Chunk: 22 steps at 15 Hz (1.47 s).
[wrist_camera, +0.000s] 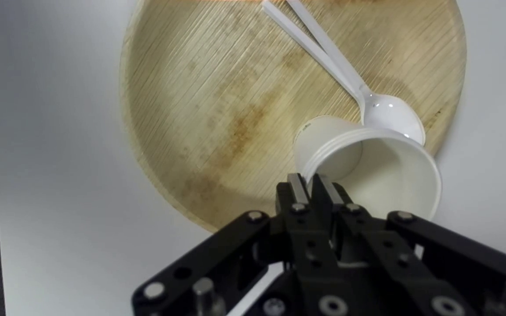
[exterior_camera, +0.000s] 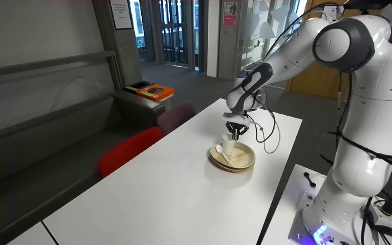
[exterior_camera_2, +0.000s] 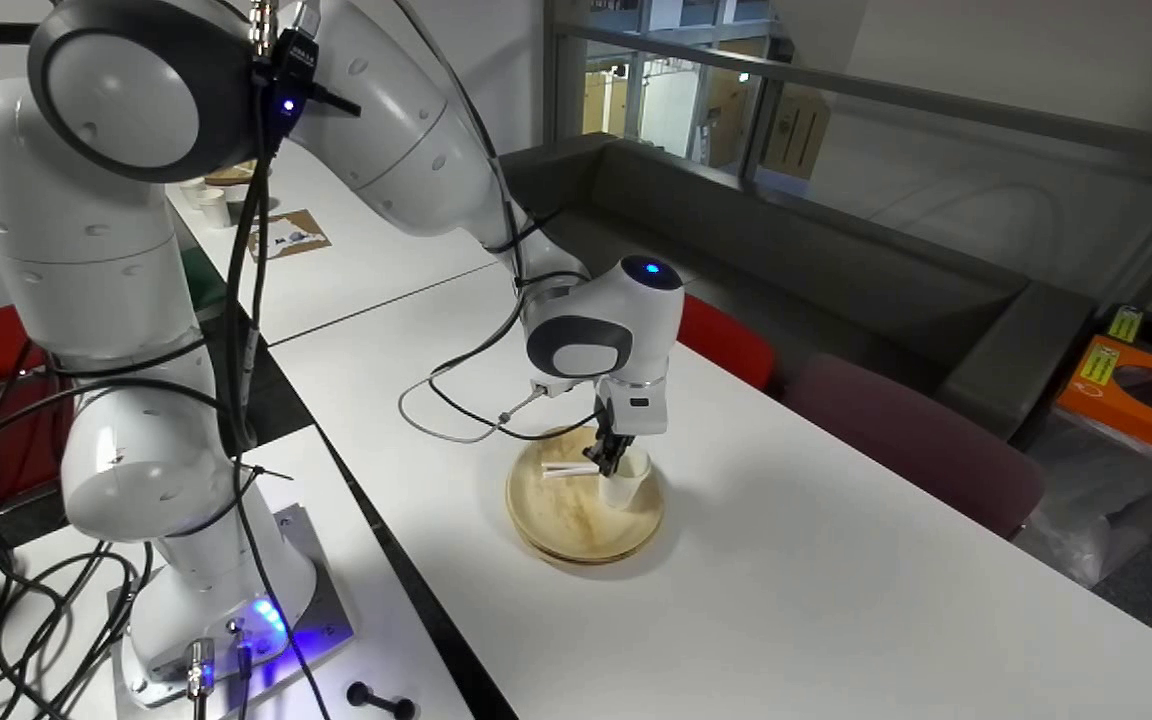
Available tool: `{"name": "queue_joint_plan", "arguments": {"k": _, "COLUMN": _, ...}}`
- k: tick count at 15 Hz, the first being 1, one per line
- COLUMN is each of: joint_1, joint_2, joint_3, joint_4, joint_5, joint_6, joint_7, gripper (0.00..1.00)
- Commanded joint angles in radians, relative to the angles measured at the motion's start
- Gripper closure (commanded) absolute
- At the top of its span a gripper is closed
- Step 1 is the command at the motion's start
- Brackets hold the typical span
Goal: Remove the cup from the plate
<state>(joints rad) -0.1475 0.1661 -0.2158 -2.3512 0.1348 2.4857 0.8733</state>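
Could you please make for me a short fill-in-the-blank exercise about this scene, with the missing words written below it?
1. The cup stands with its mouth facing ____.
2. Beside it, a spoon rests on the round, tan ____.
3. Of cup and spoon, the one nearer the fingers is the ____.
4. The wrist view shows ____ white handles.

Missing words: up; plate; cup; two.
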Motion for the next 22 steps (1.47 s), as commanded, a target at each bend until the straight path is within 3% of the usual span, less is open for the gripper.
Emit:
{"name": "queue_joint_plan", "arguments": {"k": 1, "joint_1": -0.002, "joint_2": -0.041, "joint_3": -0.008, "joint_4": -0.014, "joint_5": -0.018, "joint_6": -0.026, "joint_7": -0.021, "gripper": 0.92}}
{"name": "queue_joint_plan", "arguments": {"k": 4, "joint_1": -0.002, "joint_2": -0.041, "joint_3": -0.008, "joint_4": -0.015, "joint_5": -0.019, "joint_6": -0.025, "joint_7": -0.021, "gripper": 1.00}}
{"name": "queue_joint_plan", "arguments": {"k": 12, "joint_1": -0.005, "joint_2": -0.058, "joint_3": -0.008, "joint_4": -0.028, "joint_5": -0.017, "joint_6": -0.021, "joint_7": -0.033, "gripper": 0.99}}
{"name": "queue_joint_plan", "arguments": {"k": 19, "joint_1": -0.018, "joint_2": -0.113, "joint_3": 0.005, "joint_4": -0.058, "joint_5": 0.039, "joint_6": -0.028, "joint_7": -0.167, "gripper": 0.99}}
{"name": "queue_joint_plan", "arguments": {"k": 21, "joint_1": -0.013, "joint_2": -0.124, "joint_3": -0.001, "joint_4": -0.078, "joint_5": 0.029, "joint_6": 0.042, "joint_7": -0.148, "gripper": 0.99}}
{"name": "queue_joint_plan", "arguments": {"k": 22, "joint_1": -0.015, "joint_2": -0.130, "joint_3": 0.001, "joint_4": -0.076, "joint_5": 0.033, "joint_6": 0.023, "joint_7": -0.159, "gripper": 0.99}}
